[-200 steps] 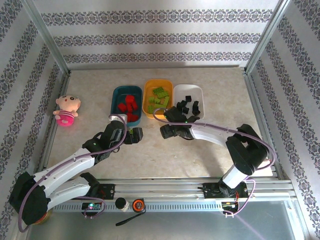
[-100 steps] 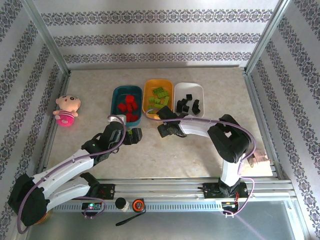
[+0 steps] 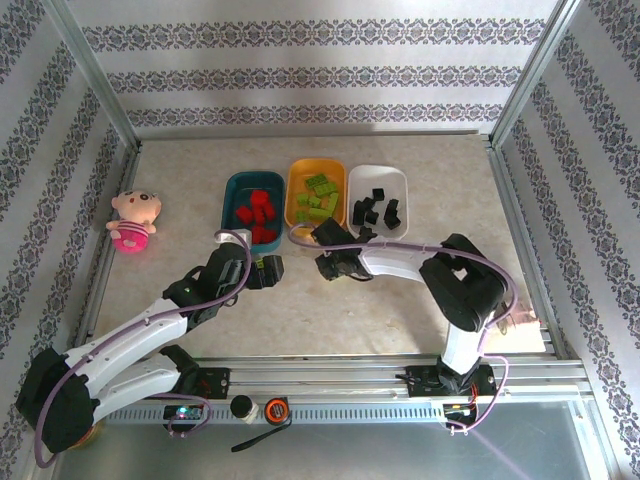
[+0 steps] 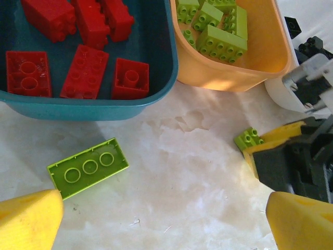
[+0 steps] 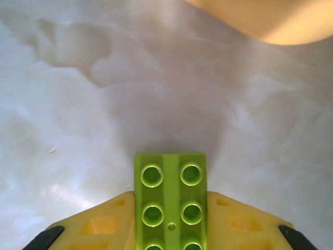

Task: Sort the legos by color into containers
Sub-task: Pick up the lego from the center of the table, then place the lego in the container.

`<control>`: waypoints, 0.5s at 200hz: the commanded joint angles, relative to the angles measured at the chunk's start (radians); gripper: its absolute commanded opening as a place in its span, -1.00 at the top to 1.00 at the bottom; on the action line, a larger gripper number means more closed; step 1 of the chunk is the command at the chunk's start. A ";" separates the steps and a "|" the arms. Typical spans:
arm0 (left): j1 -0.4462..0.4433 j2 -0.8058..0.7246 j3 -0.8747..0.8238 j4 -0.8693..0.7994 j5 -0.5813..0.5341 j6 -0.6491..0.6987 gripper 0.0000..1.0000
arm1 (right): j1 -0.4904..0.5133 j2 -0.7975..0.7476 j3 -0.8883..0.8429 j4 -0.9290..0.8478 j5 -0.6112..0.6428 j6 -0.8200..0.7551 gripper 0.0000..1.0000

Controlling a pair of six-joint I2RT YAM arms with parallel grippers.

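One lime-green lego (image 4: 88, 167) lies studs-down on the table just in front of the dark teal tray (image 4: 156, 99), between the fingers of my open left gripper (image 4: 166, 224) (image 3: 268, 270). My right gripper (image 5: 170, 208) (image 3: 330, 266) is shut on a second lime-green lego (image 5: 170, 192) (image 4: 248, 138), low over the table in front of the orange-yellow tray (image 5: 260, 21) (image 3: 340, 170). Red legos (image 3: 256, 212) fill the teal tray (image 3: 228, 195), lime ones (image 3: 316, 195) the orange-yellow tray, and black ones (image 3: 374, 210) the white tray (image 3: 400, 190).
A pink doll toy (image 3: 133, 220) sits at the table's left. The three trays stand side by side at the back centre. Metal frame posts and patterned walls enclose the table. The two grippers are close together in front of the trays.
The right arm's elbow has swung in from the right and its gripper has edged left toward the orange-yellow tray's front, now holding the lime lego. The left arm has barely moved.
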 commanded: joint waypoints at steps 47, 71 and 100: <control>0.019 -0.022 0.005 -0.043 -0.043 -0.007 -0.99 | -0.014 -0.257 0.080 -0.012 -0.111 0.037 0.50; 0.020 -0.024 0.002 -0.041 -0.043 -0.013 -0.99 | -0.051 -0.240 0.173 0.001 -0.107 0.031 0.49; 0.020 -0.031 -0.001 -0.046 -0.041 -0.018 -0.99 | -0.105 -0.125 0.305 0.013 -0.057 0.016 0.48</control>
